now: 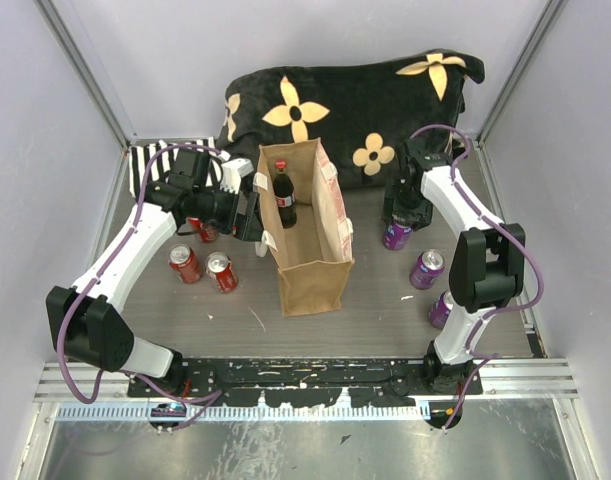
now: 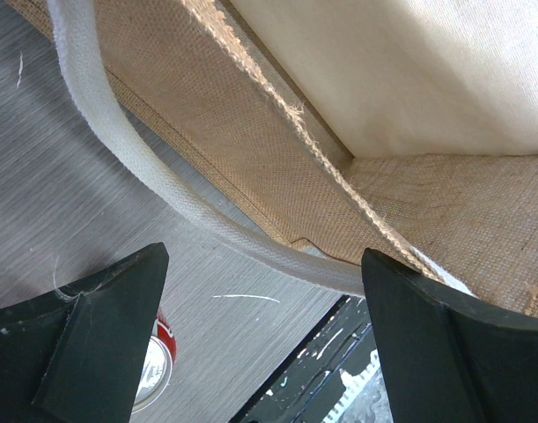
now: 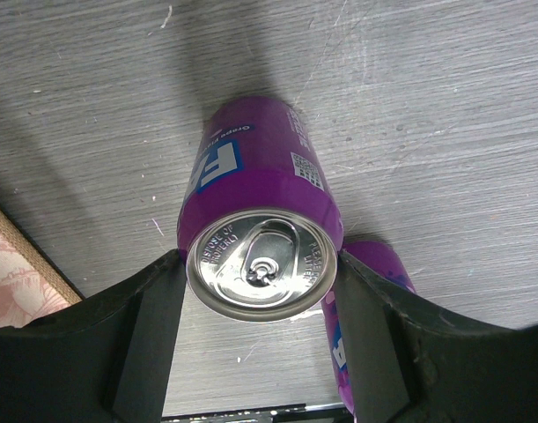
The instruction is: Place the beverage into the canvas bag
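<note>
- Canvas bag (image 1: 311, 285): tall rectangular tote of coarse tan-brown weave, upright mid-desk with the mouth open. Pale side panels with red print, frayed fibre along the rim, smooth cream lining inside.
- Strap handle (image 2: 119, 159): flat cream webbing, hanging in a soft curve outside the bag's wall.
- Cola bottle (image 1: 284, 198): slim, dark, red-capped, upright inside the bag toward its far end.
- Right hand (image 3: 260, 275): clenched on a purple can (image 3: 255, 176), one matt black finger against each side of the rim.
- Same can: glossy cylinder with a white-and-blue label and a silver top, pull tab flat. Right of the bag and outside it; resting on the desk.
- Two more purple cans, one (image 1: 427, 268) nearer the right arm's elbow, the other (image 1: 441, 308) closer to its base.
- Left hand (image 1: 247, 215): released, dark wedge-shaped fingers (image 2: 92, 344) spread wide, nothing gripped, just beside the bag's left wall. Strap crossing the gap in the wrist view; contact cannot be told.
- Red cans (image 1: 222, 271): two side by side left of the bag, a third partly hidden under the left arm.
- Desk (image 1: 385, 315): grey, finely grained, flecked with white scratches.
- Cushion (image 1: 355, 100): large, black, plush, with tan four-petal flowers, behind the bag.
- Striped cloth (image 1: 150, 165): black-and-white, at the far left corner.
</note>
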`<state>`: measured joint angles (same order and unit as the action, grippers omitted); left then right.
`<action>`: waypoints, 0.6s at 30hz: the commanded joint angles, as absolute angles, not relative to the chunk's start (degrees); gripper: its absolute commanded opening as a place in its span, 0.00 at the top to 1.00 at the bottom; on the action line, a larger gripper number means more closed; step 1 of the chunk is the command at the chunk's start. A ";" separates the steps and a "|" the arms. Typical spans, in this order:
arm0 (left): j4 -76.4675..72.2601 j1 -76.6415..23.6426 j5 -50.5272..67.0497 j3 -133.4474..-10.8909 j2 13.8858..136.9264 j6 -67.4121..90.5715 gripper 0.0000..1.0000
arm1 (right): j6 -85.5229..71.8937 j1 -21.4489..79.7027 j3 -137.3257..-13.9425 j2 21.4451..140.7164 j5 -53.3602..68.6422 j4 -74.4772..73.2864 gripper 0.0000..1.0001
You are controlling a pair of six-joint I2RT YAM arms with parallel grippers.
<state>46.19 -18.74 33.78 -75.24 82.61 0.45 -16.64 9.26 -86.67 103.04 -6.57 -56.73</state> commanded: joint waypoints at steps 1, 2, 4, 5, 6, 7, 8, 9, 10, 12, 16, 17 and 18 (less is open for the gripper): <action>45.79 -18.54 34.89 -77.10 82.03 -0.26 0.02 | -17.29 9.52 -84.57 100.68 -7.78 -53.43 0.40; 45.79 -18.47 34.93 -77.08 82.07 -0.22 0.02 | -17.31 9.55 -84.08 100.52 -7.89 -53.11 0.37; 45.79 -18.46 35.05 -77.08 82.02 -0.18 0.02 | -17.39 9.50 -83.04 100.30 -7.89 -52.17 0.34; 45.79 -18.47 35.11 -77.07 82.00 -0.18 0.02 | -17.52 9.57 -82.86 100.24 -7.91 -51.77 0.32; 45.71 -18.46 35.13 -77.08 81.94 -0.18 0.02 | -17.62 9.51 -82.68 100.20 -7.91 -51.38 0.31; 45.70 -18.46 35.15 -77.04 81.93 -0.19 0.02 | -17.73 9.53 -82.63 100.20 -7.91 -51.03 0.31; 45.70 -18.52 35.16 -76.95 81.99 -0.11 0.02 | -17.81 9.57 -82.68 100.24 -7.99 -50.72 0.30; 45.68 -18.49 35.21 -76.99 81.99 -0.09 0.02 | -17.82 9.54 -82.91 100.36 -8.06 -50.49 0.30; 45.70 -18.46 35.22 -76.97 82.00 -0.10 0.02 | -17.79 9.55 -83.10 100.63 -8.18 -50.38 0.29; 45.62 -18.46 35.24 -76.93 82.07 -0.09 0.02 | -17.62 9.49 -83.66 101.24 -8.34 -50.23 0.29; 45.55 -18.46 35.41 -76.99 82.11 -0.09 0.02 | -17.48 9.55 -83.93 102.23 -8.52 -49.73 0.28; 45.53 -18.46 35.41 -76.97 82.17 -0.09 0.02 | -17.49 9.58 -83.84 102.37 -8.53 -49.50 0.28; 45.53 -18.50 35.40 -76.99 82.19 -0.15 0.02 | -17.49 9.58 -83.65 102.48 -8.53 -49.20 0.28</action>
<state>46.17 -18.74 33.98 -75.24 82.61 0.43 -16.88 9.30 -83.66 101.16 -7.68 -52.51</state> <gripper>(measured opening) 0.982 0.721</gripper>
